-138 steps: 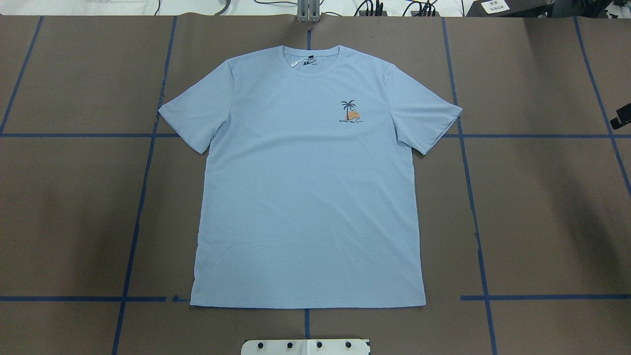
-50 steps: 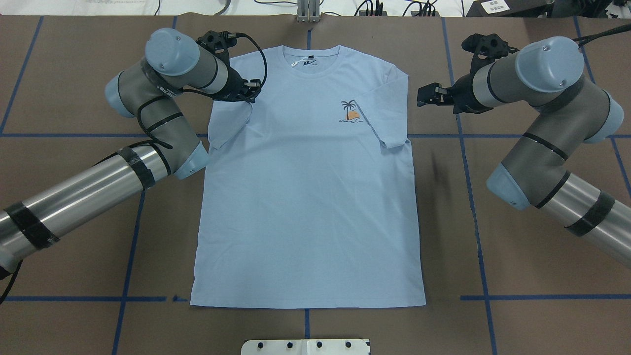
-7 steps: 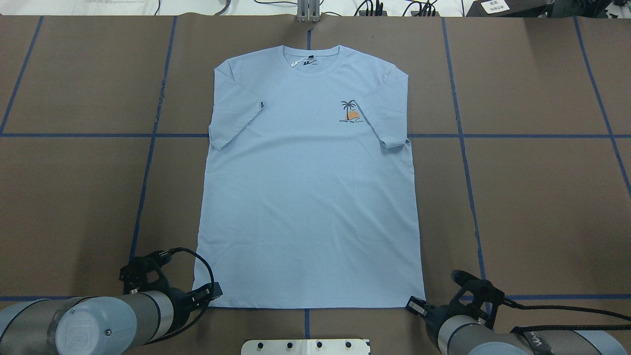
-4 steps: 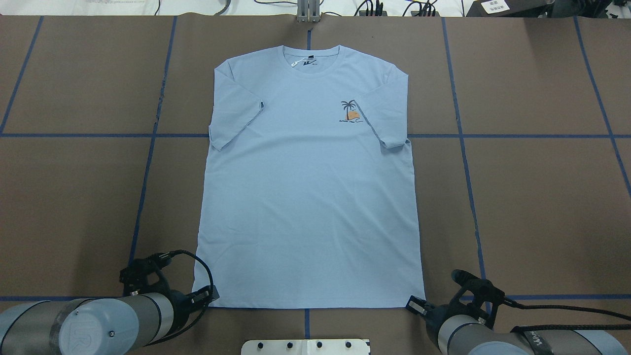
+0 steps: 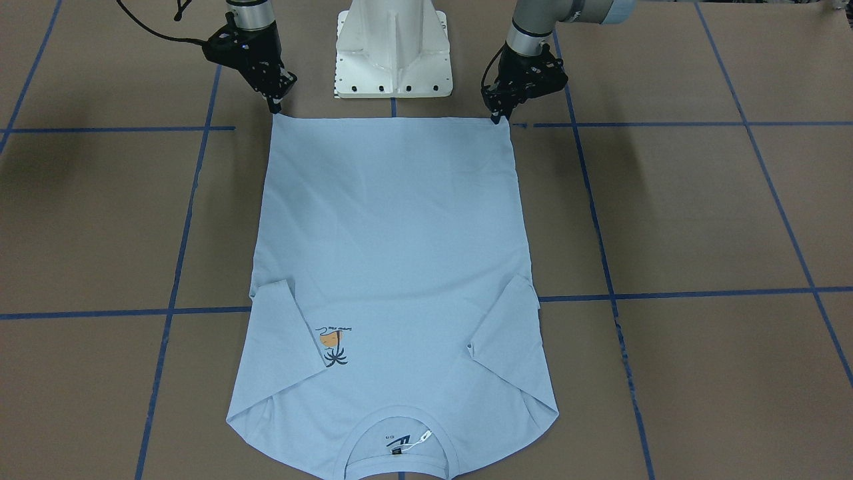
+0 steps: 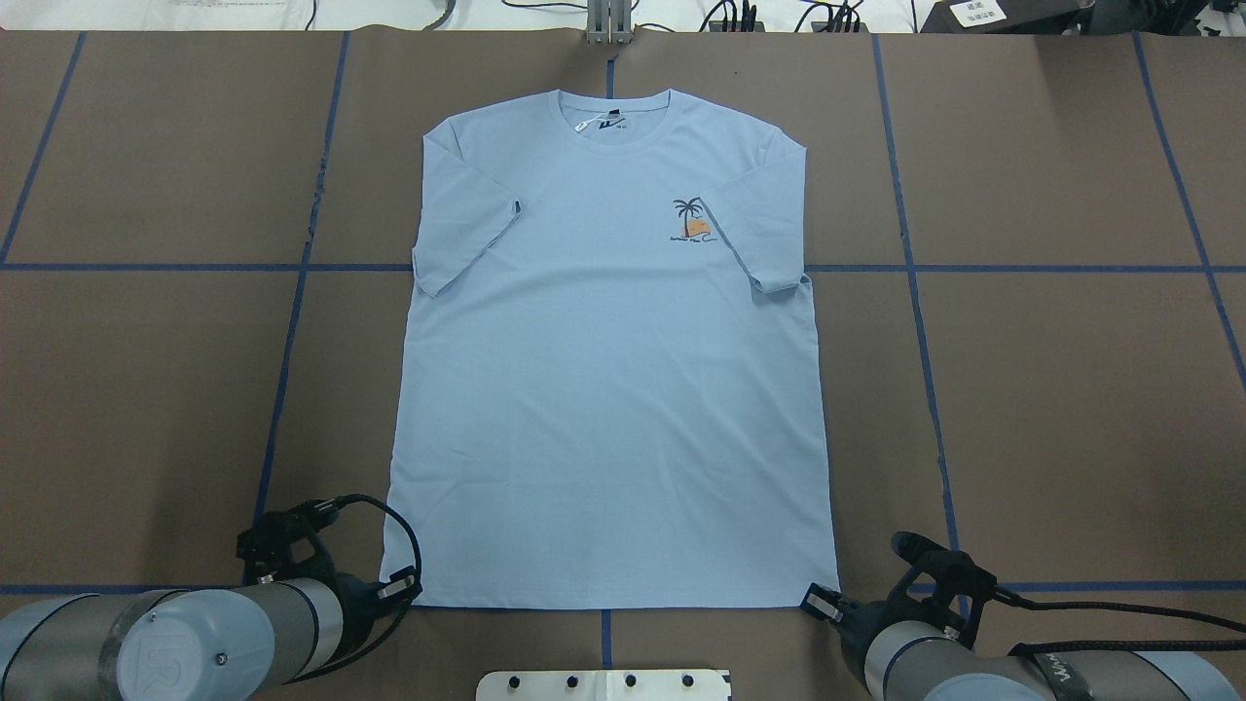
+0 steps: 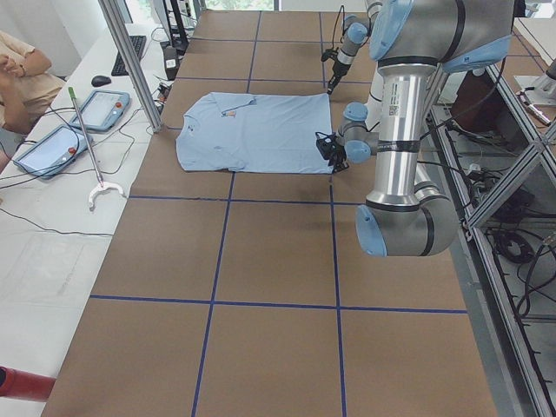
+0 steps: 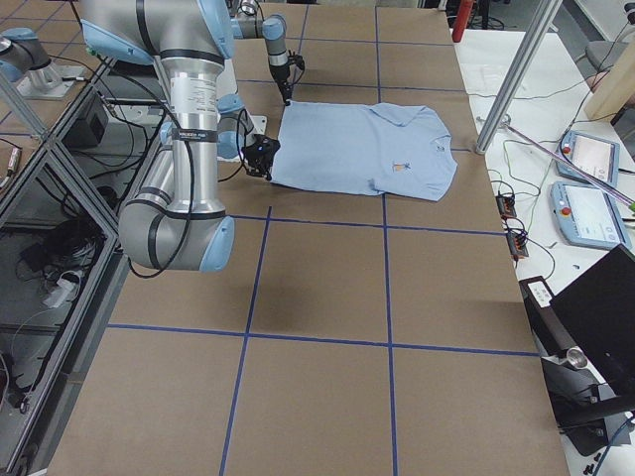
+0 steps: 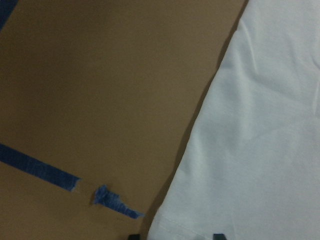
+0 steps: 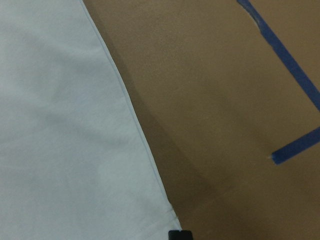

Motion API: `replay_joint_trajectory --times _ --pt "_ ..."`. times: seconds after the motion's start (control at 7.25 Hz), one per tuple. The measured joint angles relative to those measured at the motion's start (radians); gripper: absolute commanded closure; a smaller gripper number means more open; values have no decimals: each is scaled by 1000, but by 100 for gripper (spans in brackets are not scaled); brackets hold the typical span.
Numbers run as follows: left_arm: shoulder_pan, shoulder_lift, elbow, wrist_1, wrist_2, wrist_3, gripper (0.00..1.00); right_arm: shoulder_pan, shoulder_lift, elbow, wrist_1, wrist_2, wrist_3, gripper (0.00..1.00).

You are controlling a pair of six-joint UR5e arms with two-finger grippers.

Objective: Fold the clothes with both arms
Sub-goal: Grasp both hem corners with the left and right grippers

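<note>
At two hem corners of one T-shirt (image 6: 604, 389), left fingers (image 6: 400, 587) straddle it, parted; right fingers (image 6: 816, 602), shut.

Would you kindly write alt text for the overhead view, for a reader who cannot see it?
A light blue T-shirt lies flat on a brown table with its sleeves folded in and its collar away from the robot. The left pincer and right pincer are down at the two near hem corners.
</note>
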Motion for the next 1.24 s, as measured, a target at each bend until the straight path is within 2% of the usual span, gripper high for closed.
replay_joint_trajectory --times 0.41,0.97,1.24 --pt "3 -2 -53 21 -2 -1 100 1 -6 21 0 -1 1 100" --pt "70 33 -218 122 -9 -73 100 -32 -100 169 -5 2 10 100" --pt "67 16 -243 125 -15 -60 100 -6 -97 183 -6 -2 3 100"
